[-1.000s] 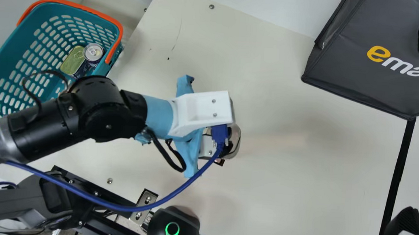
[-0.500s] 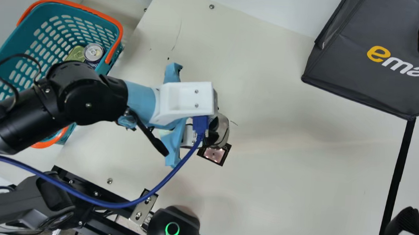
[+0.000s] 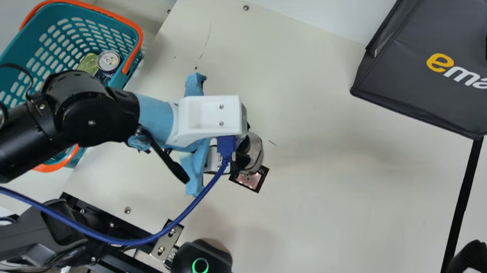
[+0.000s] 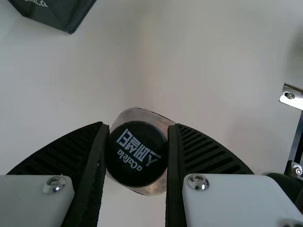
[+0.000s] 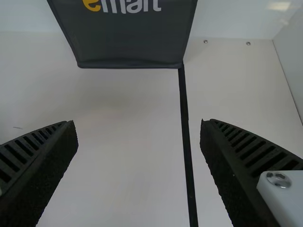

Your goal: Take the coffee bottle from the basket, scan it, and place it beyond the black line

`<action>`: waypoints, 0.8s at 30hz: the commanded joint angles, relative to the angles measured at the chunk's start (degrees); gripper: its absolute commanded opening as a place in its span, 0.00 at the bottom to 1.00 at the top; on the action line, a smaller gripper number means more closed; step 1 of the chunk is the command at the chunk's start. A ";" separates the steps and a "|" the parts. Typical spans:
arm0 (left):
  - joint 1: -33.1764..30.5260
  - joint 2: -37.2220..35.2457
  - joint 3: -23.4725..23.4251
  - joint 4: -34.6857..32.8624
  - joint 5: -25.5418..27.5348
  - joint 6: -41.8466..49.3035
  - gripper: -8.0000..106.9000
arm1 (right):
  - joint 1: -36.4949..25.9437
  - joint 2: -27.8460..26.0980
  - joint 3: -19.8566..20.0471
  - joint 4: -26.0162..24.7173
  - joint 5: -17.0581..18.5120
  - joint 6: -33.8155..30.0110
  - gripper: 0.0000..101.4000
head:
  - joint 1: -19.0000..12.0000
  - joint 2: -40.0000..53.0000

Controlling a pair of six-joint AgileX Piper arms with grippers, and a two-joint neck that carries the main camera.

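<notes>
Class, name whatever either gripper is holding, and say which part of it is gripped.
The left gripper holds the coffee bottle at its black cap; the right gripper holds nothing.

Main view: bag (image 3: pixel 422 93) cut by edge; basket (image 3: pixel 106 12) partly behind left arm (image 3: pixel 93 113).

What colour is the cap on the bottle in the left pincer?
Black, with white lettering; the cap shows best in the left wrist view.

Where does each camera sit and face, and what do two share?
Main: on the neck, facing down over the table; left arm, right finger show.
Left wrist: on that arm, above the coffee bottle, facing down; left gripper shows.
Right wrist: on that arm, facing the shopping bag; right gripper shows.
Main and right wrist share the black line.
</notes>
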 commanded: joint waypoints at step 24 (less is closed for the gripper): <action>-9.01 11.66 -7.66 3.57 -7.07 -4.10 0.16 | 0.00 0.00 0.00 0.00 0.00 0.00 0.90 | -1.48 0.14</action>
